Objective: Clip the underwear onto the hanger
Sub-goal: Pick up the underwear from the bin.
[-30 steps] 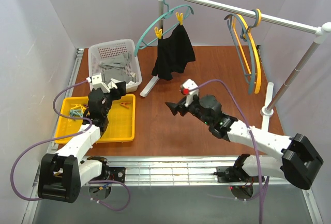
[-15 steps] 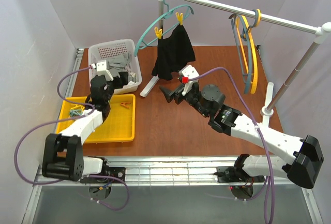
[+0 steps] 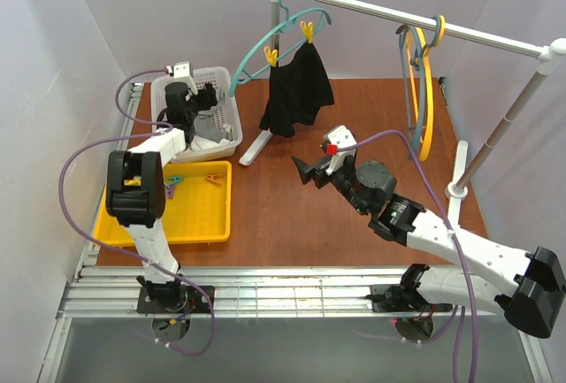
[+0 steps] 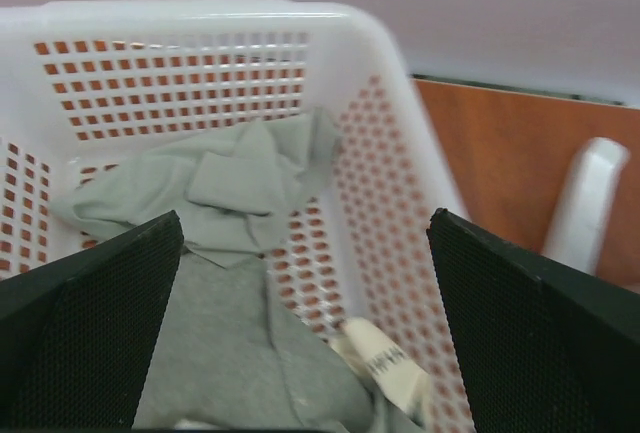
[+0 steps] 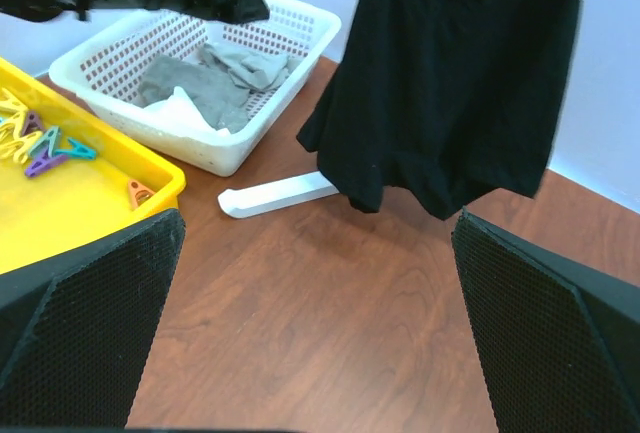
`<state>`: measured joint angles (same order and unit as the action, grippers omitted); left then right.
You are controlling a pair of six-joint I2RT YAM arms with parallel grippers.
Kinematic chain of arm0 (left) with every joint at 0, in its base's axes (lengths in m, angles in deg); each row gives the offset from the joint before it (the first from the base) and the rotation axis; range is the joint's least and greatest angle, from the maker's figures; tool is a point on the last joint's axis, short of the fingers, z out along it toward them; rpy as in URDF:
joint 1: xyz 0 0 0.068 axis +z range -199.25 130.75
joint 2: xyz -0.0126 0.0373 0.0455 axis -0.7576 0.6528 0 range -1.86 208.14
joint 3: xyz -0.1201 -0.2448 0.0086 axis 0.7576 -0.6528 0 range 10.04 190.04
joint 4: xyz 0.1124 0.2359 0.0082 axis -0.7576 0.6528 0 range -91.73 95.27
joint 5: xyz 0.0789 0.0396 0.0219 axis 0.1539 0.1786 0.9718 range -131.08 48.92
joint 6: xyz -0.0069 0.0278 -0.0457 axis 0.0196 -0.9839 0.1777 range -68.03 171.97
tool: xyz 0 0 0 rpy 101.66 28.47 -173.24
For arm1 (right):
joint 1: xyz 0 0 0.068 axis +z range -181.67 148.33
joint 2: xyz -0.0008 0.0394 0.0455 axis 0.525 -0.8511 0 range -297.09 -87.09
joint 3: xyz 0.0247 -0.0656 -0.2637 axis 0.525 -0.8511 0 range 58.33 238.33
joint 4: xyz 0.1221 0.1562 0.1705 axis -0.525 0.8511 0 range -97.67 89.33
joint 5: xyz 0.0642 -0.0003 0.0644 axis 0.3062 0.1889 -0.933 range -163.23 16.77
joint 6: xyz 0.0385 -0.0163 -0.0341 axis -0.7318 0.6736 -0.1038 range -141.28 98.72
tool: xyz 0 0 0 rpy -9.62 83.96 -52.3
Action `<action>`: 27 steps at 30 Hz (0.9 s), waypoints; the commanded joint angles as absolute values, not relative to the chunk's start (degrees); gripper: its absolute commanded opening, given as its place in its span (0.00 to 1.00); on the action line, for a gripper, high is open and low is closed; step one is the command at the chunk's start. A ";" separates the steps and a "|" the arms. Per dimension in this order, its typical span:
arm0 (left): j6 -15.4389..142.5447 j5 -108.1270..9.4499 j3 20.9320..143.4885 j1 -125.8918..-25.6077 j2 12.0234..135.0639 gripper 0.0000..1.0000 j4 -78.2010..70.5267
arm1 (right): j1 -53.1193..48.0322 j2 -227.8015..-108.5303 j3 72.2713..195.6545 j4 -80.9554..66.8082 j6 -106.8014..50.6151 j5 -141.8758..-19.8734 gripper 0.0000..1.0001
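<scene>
Left arm has swung off the yellow tray [image 3: 203, 224] and reached out over the white basket [image 3: 235, 113]. Right arm pushed toward the black garment [image 3: 296, 91], then backed off a bit. Hanger [image 3: 428, 91] has twisted more edge-on on the rail [image 3: 371, 8].

Left gripper [image 3: 206, 98]: jaws spread wide with nothing between them, hovering over the inside of the basket and pointed down at the contents.

Right gripper [image 3: 306, 172]: jaws also released and empty, above bare worktop [image 3: 283, 224], facing the basket and the black garment.

Underwear [image 4: 240, 188]: crumpled grey, lying in the basket, neither gripper touching it. More grey fabric sits under it; can't tell the pieces apart.

Hanger: hooked near the rail's right end, just beside a grey-blue hanger [image 3: 408, 82] and well apart from the basket.

Black garment hangs clipped to a teal hanger [image 3: 265, 47] at the rail's left end. A few clips [image 3: 212, 178] lie loose in the tray, which is just beside the basket.
</scene>
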<state>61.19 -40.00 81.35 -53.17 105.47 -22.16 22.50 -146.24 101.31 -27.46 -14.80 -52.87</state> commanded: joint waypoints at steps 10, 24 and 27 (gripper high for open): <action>53.65 -37.47 115.41 -51.62 132.24 0.85 -1.56 | 20.54 -134.90 96.30 -31.13 -14.77 -51.88 0.99; 49.60 -35.01 122.63 -51.71 137.36 0.34 9.07 | 19.92 -134.20 95.95 -31.22 -16.53 -53.02 0.99; 50.12 -35.63 122.19 -51.71 136.83 0.06 9.08 | 20.01 -133.58 95.68 -31.22 -16.62 -52.49 0.99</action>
